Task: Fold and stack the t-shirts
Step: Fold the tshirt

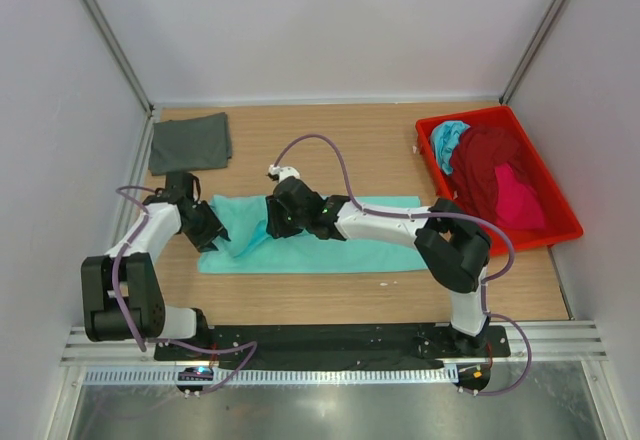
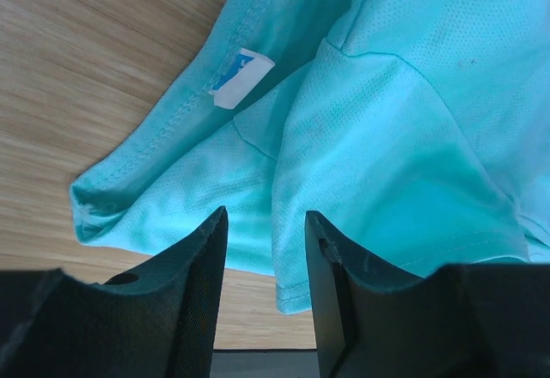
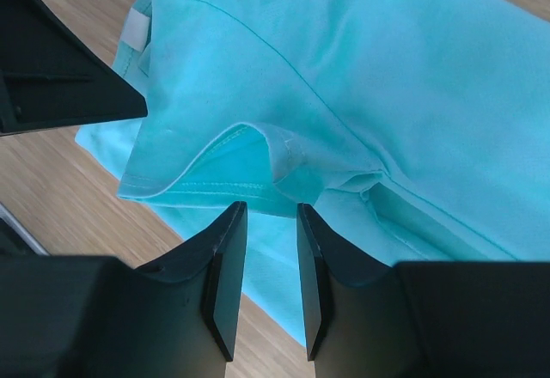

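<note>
We judge the step in hand to be the folding of the mint green t-shirt [image 1: 330,250], which lies spread lengthwise across the middle of the table [image 1: 330,145]. Both arms are at its 9 o'clock end. The left gripper [image 1: 212,228] is at the very edge, its jaws a moderate gap apart over a hemmed corner near a white label [image 2: 241,77]. The right gripper [image 1: 282,216] hangs just inside it, jaws a narrow slit apart above a sleeve opening [image 3: 228,146]. We see no cloth pinched in either. The next move, we think, calls for each gripper to drop onto an edge, close on it, and carry that end evenly toward 3 o'clock. A dark grey t-shirt [image 1: 190,143] lies folded at 10 o'clock, probably the base of the stack. The maroon t-shirt [image 1: 487,165], pink t-shirt [image 1: 518,200] and turquoise t-shirt [image 1: 448,140] are heaped in the red tray [image 1: 466,115] at 2 o'clock. From overhead the arms cover the worked end, and the wrist views crop tightly. We cannot tell whether the fingertips touch the cloth, nor how many layers lie beneath them.
</note>
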You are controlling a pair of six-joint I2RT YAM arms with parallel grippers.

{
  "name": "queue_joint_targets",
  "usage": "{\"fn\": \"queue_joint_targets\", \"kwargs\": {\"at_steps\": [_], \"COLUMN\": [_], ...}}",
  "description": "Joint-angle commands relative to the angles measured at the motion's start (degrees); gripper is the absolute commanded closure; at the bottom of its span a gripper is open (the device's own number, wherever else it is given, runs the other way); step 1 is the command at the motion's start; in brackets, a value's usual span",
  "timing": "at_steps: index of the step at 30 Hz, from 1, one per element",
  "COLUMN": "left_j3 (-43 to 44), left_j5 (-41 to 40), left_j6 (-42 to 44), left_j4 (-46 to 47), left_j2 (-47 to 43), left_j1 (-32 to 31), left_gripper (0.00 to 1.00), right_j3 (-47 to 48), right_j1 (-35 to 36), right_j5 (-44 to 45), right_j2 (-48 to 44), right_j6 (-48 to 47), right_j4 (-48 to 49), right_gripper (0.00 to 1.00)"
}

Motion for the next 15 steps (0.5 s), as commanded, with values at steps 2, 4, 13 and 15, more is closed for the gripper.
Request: {"fn": "queue_joint_targets", "kwargs": {"at_steps": [2, 4, 13, 15], "left_j3": [0.19, 0.19, 0.8, 0.71], "left_j5": [-1.72, -1.81, -1.9, -2.77], "left_j6": [-1.26, -1.35, -1.88, -1.88], "left_j4": [0.44, 0.26, -0.17, -0.7], "left_j2": [-1.11, -1.37, -1.02, -1.98], "left_j1": [-0.38, -0.3, -1.35, -1.61], "left_gripper": [0.58, 0.58, 0.59, 0.59], "right_j3": [3.86, 3.96, 3.95, 5.62], "right_j1": [0.51, 0.51, 1.04, 1.04], "right_j5": [1.08, 0.82, 3.09, 6.86], "right_j2": [-4.24, -4.41, -4.33, -2.76], "right_j6": [3.36, 2.84, 3.62, 6.24], "right_j4": [-2.52, -3.05, -4.19, -7.52], "right_gripper": [0.64, 0.64, 0.64, 0.64]}}
